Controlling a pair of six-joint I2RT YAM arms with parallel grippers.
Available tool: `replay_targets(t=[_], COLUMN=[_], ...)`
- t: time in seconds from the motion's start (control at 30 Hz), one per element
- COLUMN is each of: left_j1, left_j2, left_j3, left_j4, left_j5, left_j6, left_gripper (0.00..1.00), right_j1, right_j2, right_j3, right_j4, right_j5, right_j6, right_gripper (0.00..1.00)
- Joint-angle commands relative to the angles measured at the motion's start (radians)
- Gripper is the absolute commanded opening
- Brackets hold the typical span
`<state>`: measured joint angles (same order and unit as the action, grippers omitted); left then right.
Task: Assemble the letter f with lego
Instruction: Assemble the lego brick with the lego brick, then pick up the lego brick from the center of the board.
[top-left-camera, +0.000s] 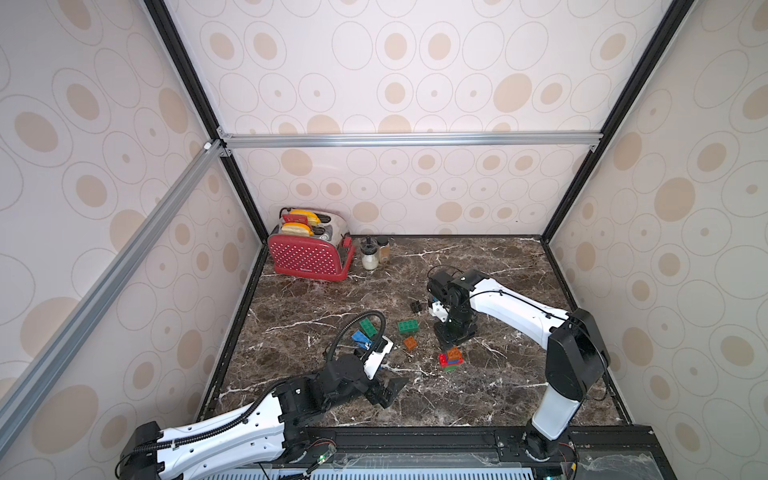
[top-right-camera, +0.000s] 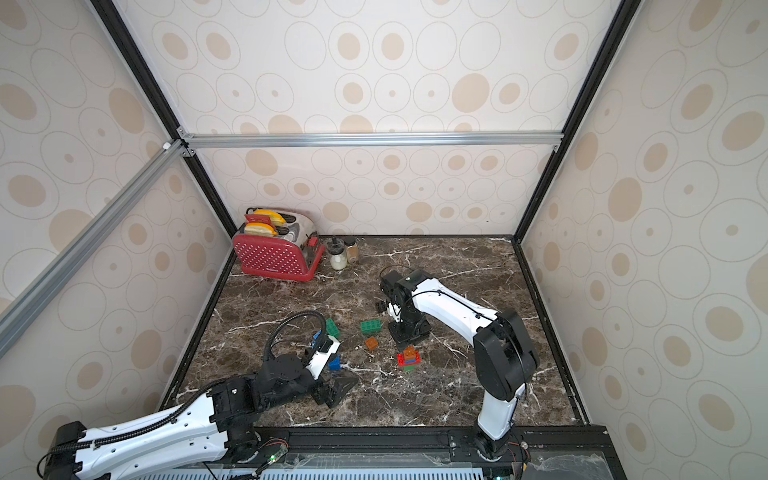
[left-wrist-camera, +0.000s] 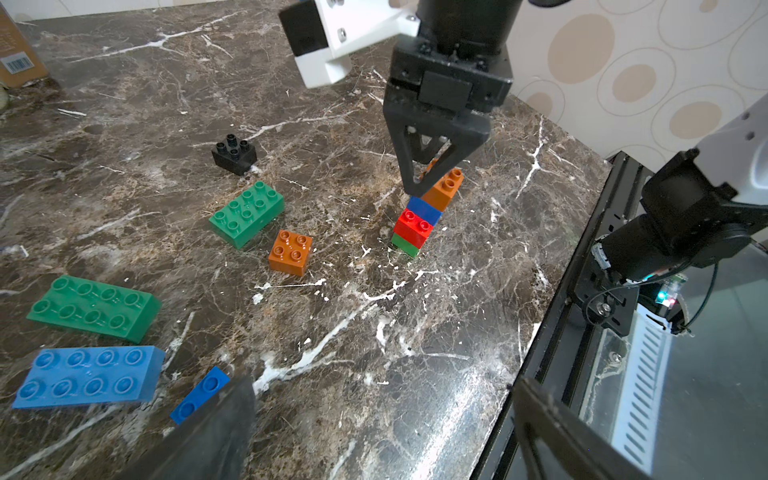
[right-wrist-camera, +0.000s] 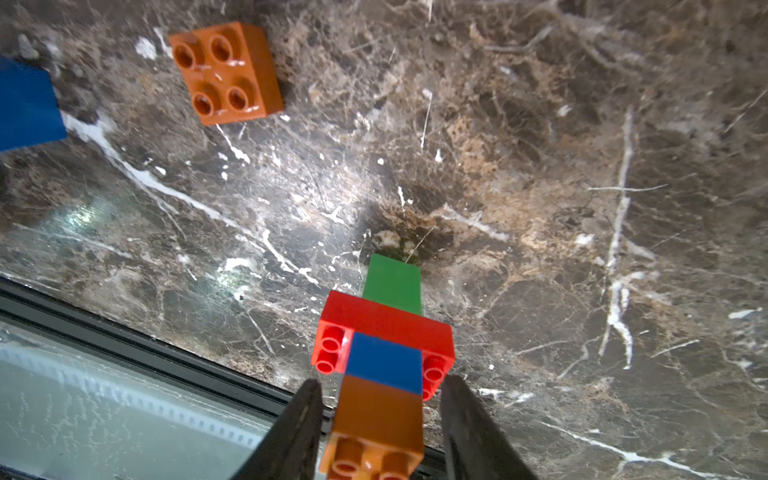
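Now, right claw (right-wrist-camera: 380, 386) slightly open astride the top orange brick (right-wrist-camera: 376, 419) of the lego stack (right-wrist-camera: 384, 318) on the worktop (right-wrist-camera: 540, 166): best withdrawn straight upward so neither finger tips the stack; left claw (top-left-camera: 387, 391) wide open, empty, well apart from it.

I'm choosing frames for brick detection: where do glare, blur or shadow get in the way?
Right wrist view: glare washes out the tabletop near its edge, and the right gripper, close to the lens, is soft. Left wrist view: a sheen on the tabletop, the left gripper soft, lego sharp. Both top views: even light, lego small.
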<state>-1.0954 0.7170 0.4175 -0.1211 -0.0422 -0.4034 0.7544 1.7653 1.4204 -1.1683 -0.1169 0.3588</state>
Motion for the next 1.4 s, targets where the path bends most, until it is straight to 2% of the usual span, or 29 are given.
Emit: replay_targets(t=[0.0,0.13,0.2,0.27,0.37,0.5,0.67,0.87,1.13,1.37], left_j1=[-0.011,-0.010,0.001,0.040,0.144,0.249,0.406,0.575,0.579,0.585], left_j2=[-0.013,-0.038,-0.051,-0.051,-0.028,0.042,0.123,0.043,0.066,0.107], left_j3=[0.050,0.064,0.105,0.161,0.253,0.358,0.409,0.313,0.290,0.292], left_j4=[-0.029,-0.066,-0.156,-0.260,-0.404,-0.522,-0.575,-0.483,-0.474,-0.505], left_j5=[-0.037,-0.098,-0.165,-0.166,-0.059,0.134,0.396,0.535,0.518,0.487], left_j6=[-0.011,-0.043,-0.095,-0.146,-0.209,-0.224,-0.248,-0.335,-0.343,-0.298], left_gripper=[0.99,0.99,0.99,0.99,0.99,0.99,0.99,0.99,0.99,0.99], right_j1=[0.006,0.006,0.007,0.018,0.030,0.052,0.063,0.064,0.066,0.068], right_j2=[-0.031,-0.018,0.032,0.087,0.190,0.307,0.399,0.450,0.507,0.536], right_j3=[0.050,0.120,0.170,0.208,0.274,0.364,0.455,0.488,0.520,0.543], right_j4=[-0.039,-0.034,-0.033,0.003,0.049,0.085,0.061,0.070,0.070,0.084], right_j5=[0.013,0.004,-0.019,-0.036,-0.059,-0.067,-0.012,-0.008,0.028,0.037], right_j6=[-0.001,-0.013,-0.017,-0.006,0.031,0.077,0.110,0.120,0.159,0.188], right_gripper=[0.52,0.60,0.66,0.72,0.81,0.92,0.94,0.92,0.89,0.89])
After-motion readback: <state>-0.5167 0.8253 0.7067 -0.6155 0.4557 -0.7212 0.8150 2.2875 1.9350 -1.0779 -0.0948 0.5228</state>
